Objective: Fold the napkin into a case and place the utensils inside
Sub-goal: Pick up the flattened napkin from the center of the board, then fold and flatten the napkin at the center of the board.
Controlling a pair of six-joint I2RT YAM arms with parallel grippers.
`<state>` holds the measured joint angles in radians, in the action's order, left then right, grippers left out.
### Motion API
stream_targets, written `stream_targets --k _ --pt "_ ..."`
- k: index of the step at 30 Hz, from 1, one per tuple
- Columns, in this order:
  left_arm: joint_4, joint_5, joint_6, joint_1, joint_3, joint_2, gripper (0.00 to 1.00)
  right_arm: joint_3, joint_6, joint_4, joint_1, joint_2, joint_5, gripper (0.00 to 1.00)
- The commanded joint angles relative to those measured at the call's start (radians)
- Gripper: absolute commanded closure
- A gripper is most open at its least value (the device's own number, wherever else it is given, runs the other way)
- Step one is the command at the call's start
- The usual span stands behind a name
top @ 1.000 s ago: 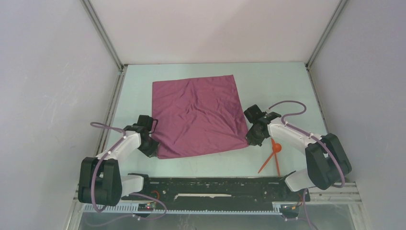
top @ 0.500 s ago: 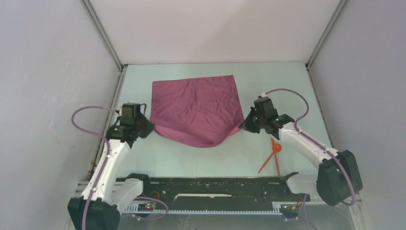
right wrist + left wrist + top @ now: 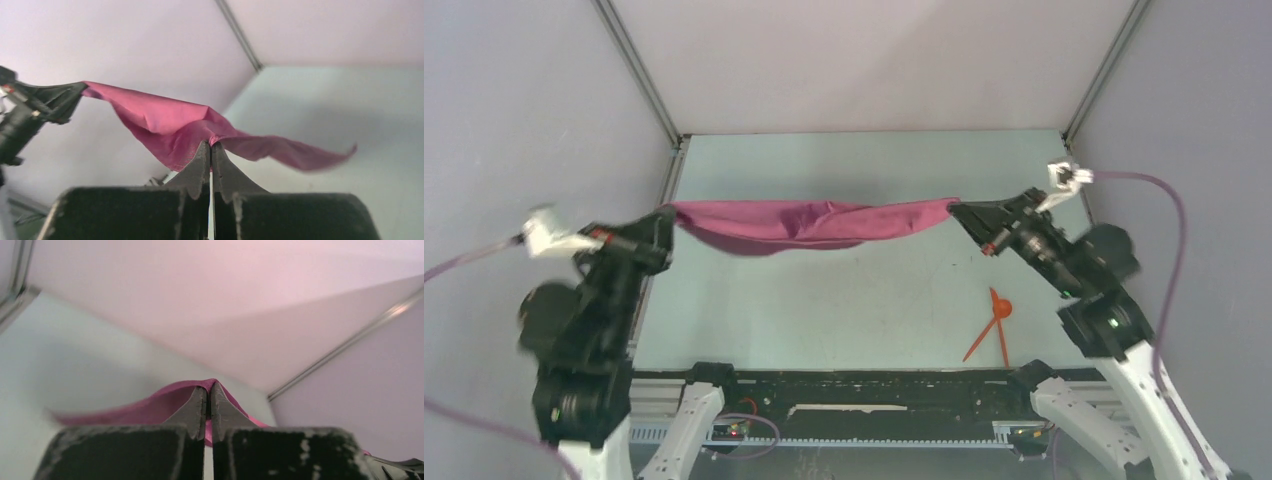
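Arms held high and spread wide, napkin (image 3: 804,222) slung sagging above the bench (image 3: 864,300), its ends clamped in the tightly closed left pincer (image 3: 665,213) and right pincer (image 3: 960,209), utensils (image 3: 1001,309) lying on the bench below the right arm.

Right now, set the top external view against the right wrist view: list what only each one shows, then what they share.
Only the top external view: the utensils lying on the table toward the right side, and the napkin sagging across its full span. Only the right wrist view: a close look at the right gripper pinching a bunched napkin corner, jaws shut. Both: the napkin stretched between the grippers, and the left gripper holding its other end.
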<state>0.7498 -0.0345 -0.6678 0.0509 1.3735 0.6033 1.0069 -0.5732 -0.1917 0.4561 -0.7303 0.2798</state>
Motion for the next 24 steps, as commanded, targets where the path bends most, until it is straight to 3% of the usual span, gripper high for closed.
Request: stream_targets --k 1,7,14,17,22,24 --pt "-0.098 0.059 0.034 -0.007 0.061 -0.106 1.0 0.042 0.035 0.083 0.045 0.08 0.058 1.0" --pt "-0.117 0.005 0.033 -0.007 0.074 -0.063 1.0 0.077 0.005 0.134 0.052 0.024 -0.002 1.0" --pt "-0.114 -0.205 0.051 -0.009 0.01 0.199 1.0 0.113 0.009 0.273 0.035 -0.303 -0.181 1.0" --pt "-0.183 -0.249 0.061 -0.043 -0.063 0.334 1.0 0.141 -0.004 0.336 0.006 -0.483 -0.202 1.0" --pt "-0.344 -0.075 0.004 -0.208 -0.118 0.639 1.0 0.274 0.017 0.392 -0.045 -0.801 -0.239 1.0" --pt "-0.397 0.063 -0.071 -0.268 -0.095 0.783 1.0 0.35 0.009 0.397 -0.071 -0.953 -0.223 1.0"
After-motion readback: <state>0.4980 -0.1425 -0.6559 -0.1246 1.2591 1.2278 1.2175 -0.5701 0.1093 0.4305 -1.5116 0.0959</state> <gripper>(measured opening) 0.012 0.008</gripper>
